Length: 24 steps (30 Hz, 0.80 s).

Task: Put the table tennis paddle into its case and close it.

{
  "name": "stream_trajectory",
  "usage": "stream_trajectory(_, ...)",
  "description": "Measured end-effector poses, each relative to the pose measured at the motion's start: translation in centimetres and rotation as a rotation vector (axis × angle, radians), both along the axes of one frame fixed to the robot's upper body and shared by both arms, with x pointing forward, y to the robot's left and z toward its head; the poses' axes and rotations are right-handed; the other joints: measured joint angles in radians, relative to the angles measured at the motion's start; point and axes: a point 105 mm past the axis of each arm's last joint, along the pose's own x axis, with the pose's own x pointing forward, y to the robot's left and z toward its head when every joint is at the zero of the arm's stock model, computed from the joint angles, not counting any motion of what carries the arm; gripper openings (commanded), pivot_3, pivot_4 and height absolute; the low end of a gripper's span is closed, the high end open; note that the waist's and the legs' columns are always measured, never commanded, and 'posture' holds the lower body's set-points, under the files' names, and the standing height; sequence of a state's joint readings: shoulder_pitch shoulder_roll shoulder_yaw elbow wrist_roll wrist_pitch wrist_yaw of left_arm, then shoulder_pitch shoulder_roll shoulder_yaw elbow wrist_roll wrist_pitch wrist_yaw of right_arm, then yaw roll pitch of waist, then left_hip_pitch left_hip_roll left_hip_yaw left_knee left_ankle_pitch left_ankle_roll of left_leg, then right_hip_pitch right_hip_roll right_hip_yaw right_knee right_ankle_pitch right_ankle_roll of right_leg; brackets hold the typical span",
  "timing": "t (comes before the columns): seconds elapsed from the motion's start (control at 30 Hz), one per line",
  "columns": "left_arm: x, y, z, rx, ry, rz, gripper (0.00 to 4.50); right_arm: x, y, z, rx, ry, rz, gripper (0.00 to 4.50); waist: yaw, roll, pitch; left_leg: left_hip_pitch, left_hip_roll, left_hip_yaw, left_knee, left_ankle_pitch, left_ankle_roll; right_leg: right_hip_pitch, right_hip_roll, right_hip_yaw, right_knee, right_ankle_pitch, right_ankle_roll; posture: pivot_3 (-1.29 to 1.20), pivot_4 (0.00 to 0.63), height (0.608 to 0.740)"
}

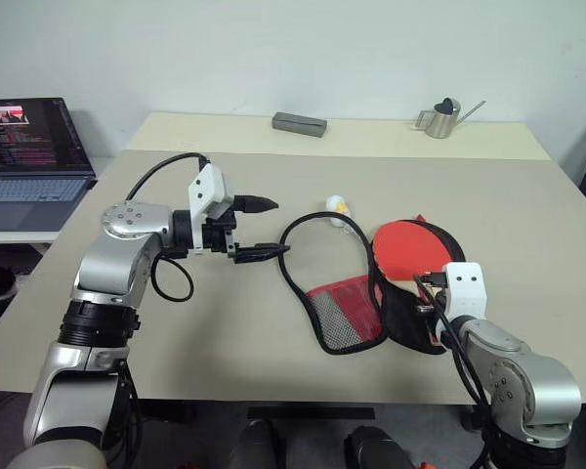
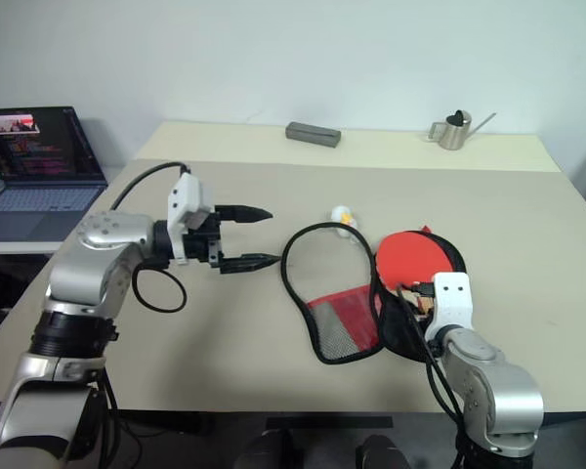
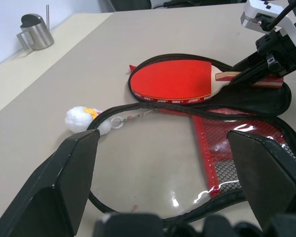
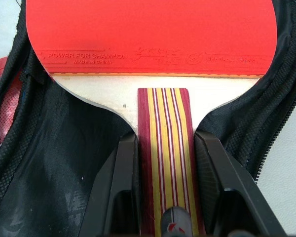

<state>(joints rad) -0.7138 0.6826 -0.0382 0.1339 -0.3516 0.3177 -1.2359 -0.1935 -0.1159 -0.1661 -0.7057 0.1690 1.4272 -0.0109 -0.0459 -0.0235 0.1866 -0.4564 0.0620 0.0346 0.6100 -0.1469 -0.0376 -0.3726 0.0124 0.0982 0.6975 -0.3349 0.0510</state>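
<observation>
1. While hovering above the table (image 1: pixel 225 322), left gripper (image 1: pixel 266 228) spread wide, holding nothing.
2. Lying unzipped at centre: case (image 1: pixel 347 313), flap folded out, ball charm (image 1: pixel 337 209) beside.
3. Resting on case's black lining: paddle (image 1: pixel 410 249), handle clamped by right gripper (image 4: pixel 164 190).

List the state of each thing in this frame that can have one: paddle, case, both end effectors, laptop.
Table tennis paddle: lying in the case's open half, handle clamped.
Case: unzipped, flap with the mesh pocket folded open on the table.
Left end effector: open, holding nothing, above the table beside the case.
Right end effector: shut on the paddle's handle.
Laptop: lid up, screen lit.
</observation>
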Motion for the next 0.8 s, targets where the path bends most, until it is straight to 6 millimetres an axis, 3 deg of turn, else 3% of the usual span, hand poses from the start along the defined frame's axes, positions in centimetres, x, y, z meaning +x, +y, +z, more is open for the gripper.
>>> stream_trajectory(0.13,0.0,0.0,-0.1,0.000,0.002,-0.001,4.50,0.0,-0.3,0.0,-0.012,-0.001,-0.019,1.12,0.000,0.000,0.000,0.000,0.000,0.000,0.000,0.000,0.000,0.000,0.000,0.000,0.000,0.000,0.000,0.00,0.150,0.740)
stream_trajectory(0.47,0.0,0.0,-0.1,-0.001,0.002,0.001,4.50,0.5,-0.5,0.6,-0.016,-0.049,-0.031,4.26,-0.002,0.000,0.000,0.000,0.000,0.000,0.000,0.000,0.000,0.000,0.000,0.000,0.000,0.000,0.000,0.00,0.150,0.740)
stream_trajectory(0.8,0.3,0.2,-0.1,-0.009,0.001,0.030,4.50,0.8,2.5,6.8,0.015,-0.356,0.347,4.26,-0.008,0.000,0.000,0.000,0.000,0.000,0.000,0.000,0.000,0.000,0.000,0.000,0.000,0.000,0.000,0.00,0.150,0.740)
